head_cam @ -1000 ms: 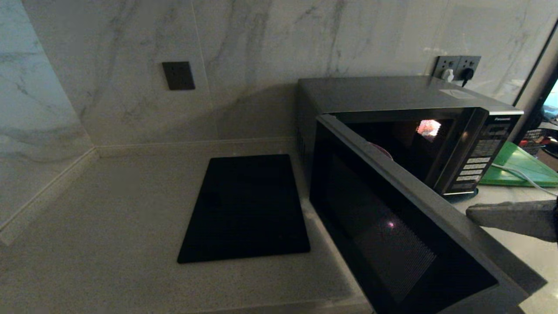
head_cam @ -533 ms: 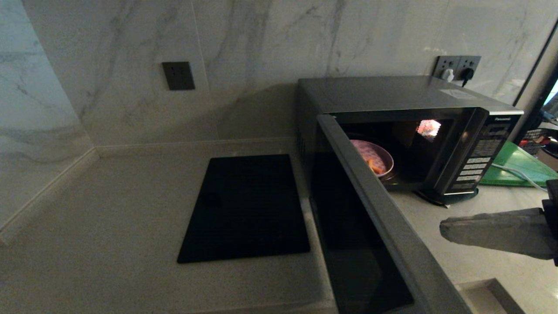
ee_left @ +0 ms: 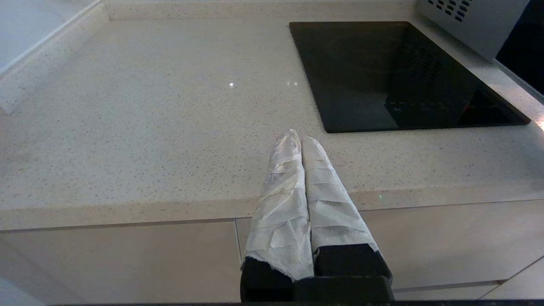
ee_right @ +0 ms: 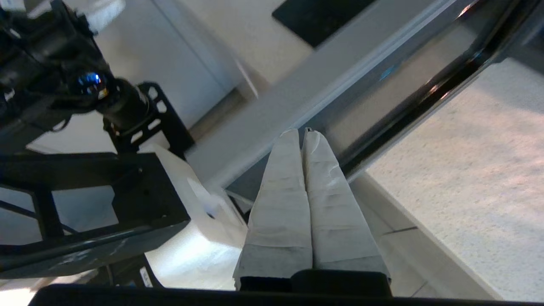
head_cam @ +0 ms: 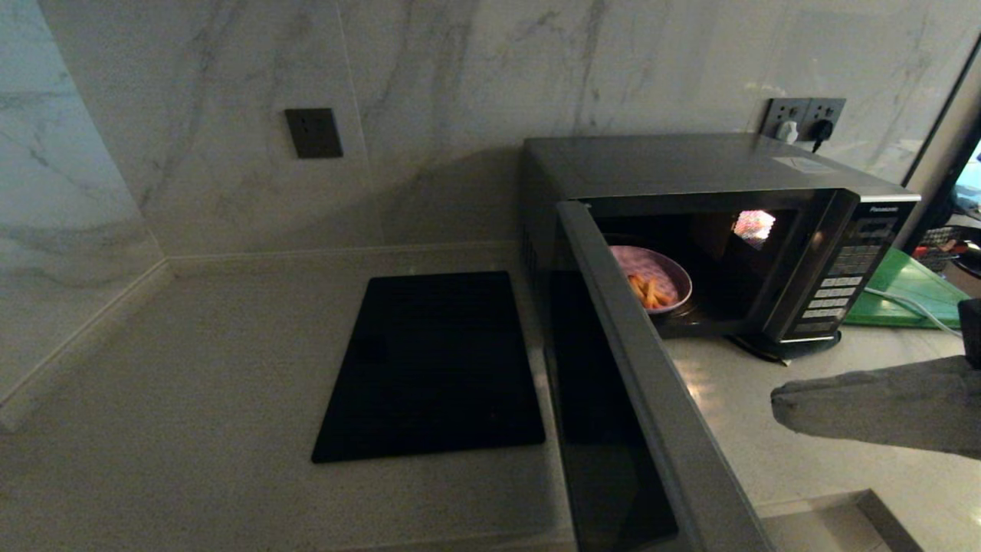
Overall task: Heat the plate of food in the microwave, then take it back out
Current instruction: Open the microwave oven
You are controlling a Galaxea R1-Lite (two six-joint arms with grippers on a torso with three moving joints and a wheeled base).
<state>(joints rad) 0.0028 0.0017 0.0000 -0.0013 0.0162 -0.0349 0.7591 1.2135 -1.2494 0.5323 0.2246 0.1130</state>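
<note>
The head camera looks forward and down from high up at the pale tabletop (head_cam: 191, 368), the black slab (head_cam: 433, 364) and the microwave (head_cam: 690, 165) with its door (head_cam: 644, 383) swung wide.

The left wrist camera sits low at the front edge of the tabletop (ee_left: 148, 127), behind its tool (ee_left: 297, 140), and looks across to the same black slab (ee_left: 395, 72).

The right wrist camera sits very near the door (ee_right: 340, 93), behind its tool (ee_right: 302, 135). It also catches a corner of the black slab (ee_right: 318, 17).
</note>
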